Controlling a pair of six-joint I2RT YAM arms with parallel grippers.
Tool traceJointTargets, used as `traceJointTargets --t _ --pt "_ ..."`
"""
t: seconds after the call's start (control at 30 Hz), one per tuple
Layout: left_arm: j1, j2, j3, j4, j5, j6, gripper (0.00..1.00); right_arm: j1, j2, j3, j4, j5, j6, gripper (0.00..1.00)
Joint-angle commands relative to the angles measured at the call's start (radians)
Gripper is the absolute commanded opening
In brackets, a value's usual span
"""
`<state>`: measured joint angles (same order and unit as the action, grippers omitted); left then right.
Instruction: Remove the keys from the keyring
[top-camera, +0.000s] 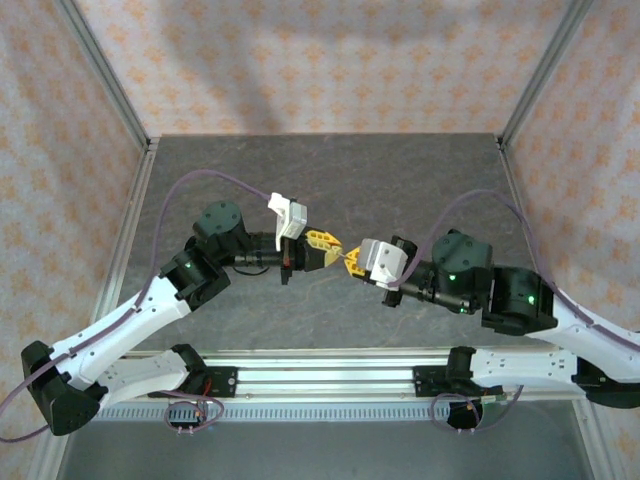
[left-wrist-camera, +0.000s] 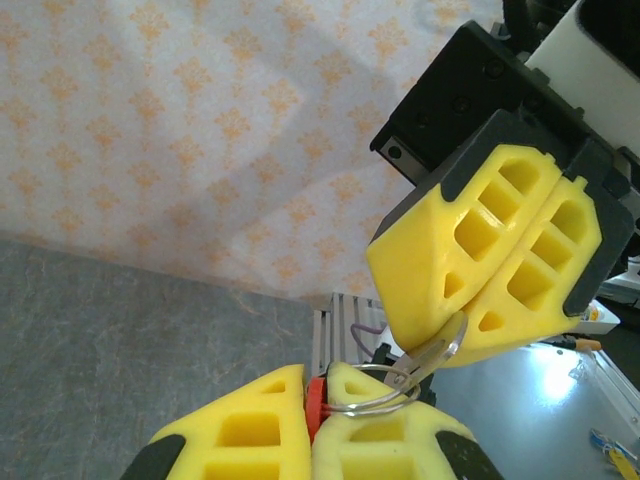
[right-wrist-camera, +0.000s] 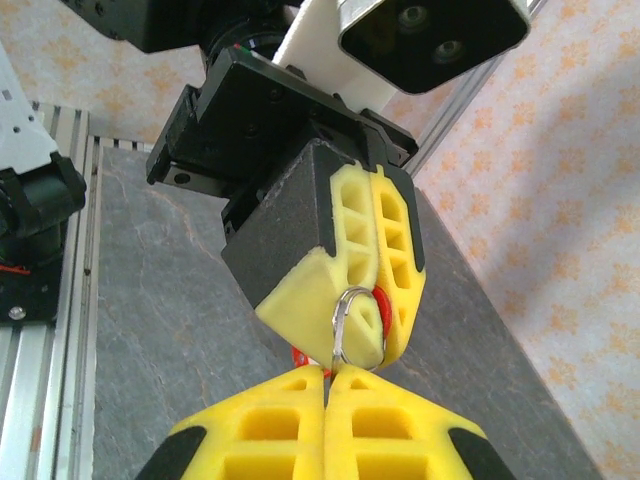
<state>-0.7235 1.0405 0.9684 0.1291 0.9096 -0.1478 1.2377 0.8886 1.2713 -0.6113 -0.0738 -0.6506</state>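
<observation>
Both grippers meet tip to tip above the middle of the table. My left gripper (top-camera: 333, 250) (left-wrist-camera: 314, 388) is shut on the keyring, a small red piece (left-wrist-camera: 317, 405) (right-wrist-camera: 382, 303) pinched between its yellow fingers. The keyring's thin silver ring (left-wrist-camera: 372, 398) (right-wrist-camera: 345, 318) loops out over one finger. My right gripper (top-camera: 352, 262) (right-wrist-camera: 327, 373) (left-wrist-camera: 447, 347) is shut on a pale silvery key (left-wrist-camera: 447, 350) threaded on that ring. In the right wrist view the ring runs down into the shut jaws and the key is hidden between them.
The grey stone-look table (top-camera: 330, 170) lies below, walled by patterned panels (top-camera: 300, 60) with metal corner posts. An aluminium rail (top-camera: 330, 380) with the arm bases runs along the near edge. Purple cables (top-camera: 220, 178) arc over each arm.
</observation>
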Motion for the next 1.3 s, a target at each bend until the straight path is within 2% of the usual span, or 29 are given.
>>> traceJointTargets --t 0.0,0.43,0.8,0.97,1.27 --pt "0.016 0.036 0.056 0.015 -0.138 -0.005 0.00 0.065 0.089 -0.007 -0.077 -0.290 -0.077 0.00" --pt "0.016 0.053 0.075 0.000 -0.112 -0.009 0.00 0.161 0.171 0.028 -0.068 -0.189 -0.176 0.00" --pt "0.016 0.060 0.073 0.018 -0.086 -0.035 0.00 0.164 0.210 0.014 0.015 -0.198 -0.199 0.00" --pt "0.016 0.044 0.055 0.033 -0.099 -0.035 0.00 0.164 0.178 -0.039 0.080 -0.175 -0.148 0.00" --pt "0.019 0.004 0.008 0.074 -0.142 -0.045 0.00 0.161 0.022 -0.143 0.154 0.020 -0.060 0.00"
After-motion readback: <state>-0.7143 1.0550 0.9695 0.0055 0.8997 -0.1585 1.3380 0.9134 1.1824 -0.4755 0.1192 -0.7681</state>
